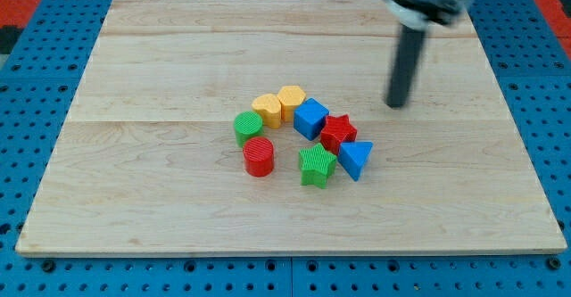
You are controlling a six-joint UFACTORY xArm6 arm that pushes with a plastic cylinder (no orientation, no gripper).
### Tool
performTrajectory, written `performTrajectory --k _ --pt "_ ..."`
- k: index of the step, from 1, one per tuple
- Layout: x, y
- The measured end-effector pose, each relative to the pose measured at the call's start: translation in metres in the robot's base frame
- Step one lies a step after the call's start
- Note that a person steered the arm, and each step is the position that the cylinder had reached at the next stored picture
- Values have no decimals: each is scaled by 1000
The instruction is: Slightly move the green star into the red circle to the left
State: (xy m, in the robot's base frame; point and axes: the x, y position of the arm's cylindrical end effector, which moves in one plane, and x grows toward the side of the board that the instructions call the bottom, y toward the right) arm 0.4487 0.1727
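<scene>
- A ridged green star (pixel 318 165) sits just below the centre of a pale wooden board (pixel 161 199), its points short and blunt, its top face a lighter green than its sides.
- To the view's left of it stands the red circle (pixel 259 156), a short ribbed cylinder; a narrow strip of bare wood separates the two, so they are near but not touching.
- On the star's right a blue triangle (pixel 355 159) lies just beside it, apparently touching or nearly so, and a red star (pixel 337 132) sits just above and right.
- Higher in the cluster are a blue cube (pixel 310 119), a yellow hexagon (pixel 291 102), a yellow rounded block (pixel 268 108) and a green circle (pixel 248 126), together forming a loose ring.
- Open wood stretches on every side of the cluster, widest toward the frame's left; the board's edges meet a blue perforated surface (pixel 36 270) all round.
- My tip (pixel 397 104) hangs at the upper right of the cluster, well apart from the green star and clear of every block, nearest the red star.
- The arm ends in a plain dark rod with no jaws, so nothing is gripped.
</scene>
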Motion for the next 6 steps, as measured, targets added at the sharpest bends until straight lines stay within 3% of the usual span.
performTrajectory --k 1,4,6 --pt "82 14" --pt "85 -135" --pt "92 -159"
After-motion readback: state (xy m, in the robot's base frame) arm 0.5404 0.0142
